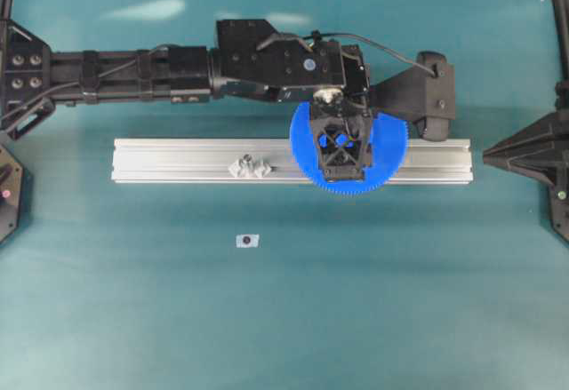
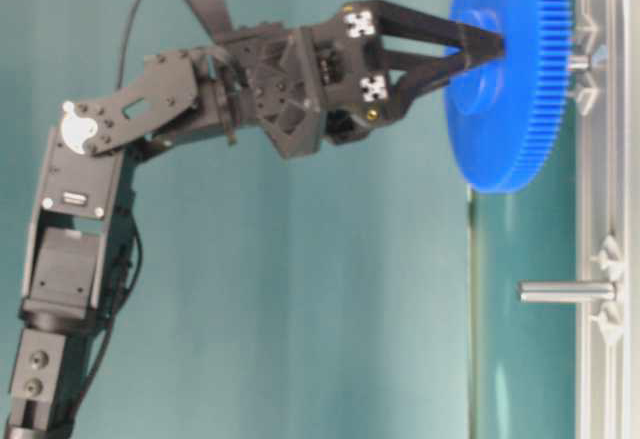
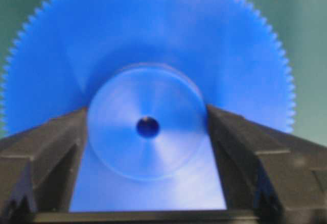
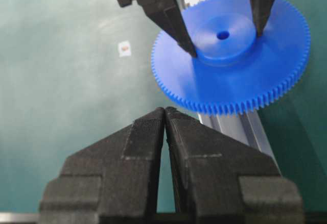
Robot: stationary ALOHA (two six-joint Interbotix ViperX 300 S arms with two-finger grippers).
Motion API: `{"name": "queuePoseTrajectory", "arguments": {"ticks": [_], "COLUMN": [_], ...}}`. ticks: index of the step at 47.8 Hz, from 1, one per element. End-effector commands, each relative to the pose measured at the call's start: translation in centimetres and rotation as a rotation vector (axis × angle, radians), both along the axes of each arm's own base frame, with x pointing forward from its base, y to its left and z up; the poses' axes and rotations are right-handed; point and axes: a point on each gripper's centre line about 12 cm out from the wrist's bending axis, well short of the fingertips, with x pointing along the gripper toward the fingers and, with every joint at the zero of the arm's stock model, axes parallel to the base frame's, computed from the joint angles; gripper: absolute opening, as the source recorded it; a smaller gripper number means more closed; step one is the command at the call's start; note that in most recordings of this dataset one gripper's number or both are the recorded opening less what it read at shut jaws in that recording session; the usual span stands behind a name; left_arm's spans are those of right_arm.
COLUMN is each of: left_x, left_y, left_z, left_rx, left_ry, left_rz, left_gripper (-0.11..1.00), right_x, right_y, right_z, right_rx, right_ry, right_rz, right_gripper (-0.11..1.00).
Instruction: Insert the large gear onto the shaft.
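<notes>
The large gear point(image 1: 388, 155) sits in the middle right of the overhead view, above the aluminium rail point(image 1: 178, 161) that lies across the desk point(image 1: 284, 319). The left claw point(image 1: 340, 152) holds it by the raised round hub, with its two fingers point(image 4: 173, 25) spread wide and pressing on opposite sides of the hub; in the left wrist view the dark centre hole is just between them. The gear looks like stiff, smooth plastic, probably light for its size, so I judge the hub to be the good place to take hold: the fine teeth on the rim are thin and could slip or be marked. In the table-level view, at the upper right, the shaft point(image 2: 578, 61) stands between its clear brackets just behind the gear, very near the hole; whether it has entered I cannot tell. The other peg point(image 2: 565, 291) is lower in that frame, well apart. The right claw point(image 4: 164, 132) is closed, holds nothing, and waits near the gear.
</notes>
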Motion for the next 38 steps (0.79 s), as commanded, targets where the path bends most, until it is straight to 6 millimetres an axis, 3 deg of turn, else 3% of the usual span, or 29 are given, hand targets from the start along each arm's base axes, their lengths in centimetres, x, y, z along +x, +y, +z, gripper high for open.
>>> {"name": "queuePoseTrajectory", "arguments": {"ticks": [1, 38], "left_x": [-0.1, -0.2], "left_y": [-1.0, 0.5], "left_z": [0.5, 0.6], "left_rx": [-0.005, -0.004], "left_ry": [-0.007, -0.021], "left_rz": [-0.013, 0.015], "left_gripper": [0.77, 0.77], "right_x": [0.2, 0.2], "right_y": [0.0, 0.0], "right_z": [0.7, 0.8], "right_rx": [0.008, 0.009], "right_ry": [-0.019, -0.020], "right_rz": [-0.005, -0.005], "right_gripper": [0.15, 0.15]}}
